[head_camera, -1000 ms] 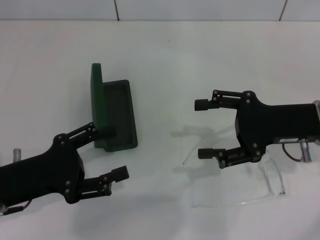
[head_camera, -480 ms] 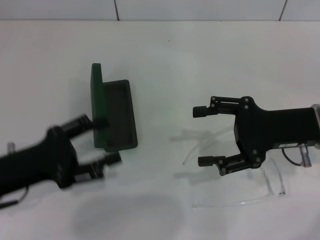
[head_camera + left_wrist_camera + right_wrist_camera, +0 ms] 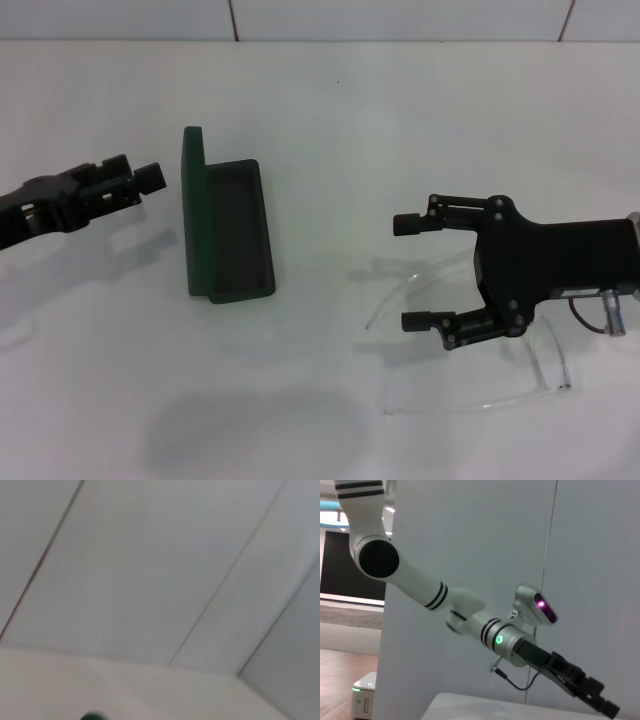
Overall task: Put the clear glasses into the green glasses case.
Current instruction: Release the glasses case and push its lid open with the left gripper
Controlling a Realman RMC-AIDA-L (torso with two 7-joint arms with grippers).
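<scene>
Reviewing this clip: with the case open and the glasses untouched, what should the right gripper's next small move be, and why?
Probably a short descent onto the clear glasses. The right gripper hovers open directly over them, nothing between its fingers, and the frame lies flat on the table. The green glasses case already stands open, lid up, its lining bare. The left gripper sits beside the lid, clear of the path.

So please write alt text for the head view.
An open right claw hovers over the clear glasses on a white table. The green glasses case lies open nearby, with the left claw beside its lid.
</scene>
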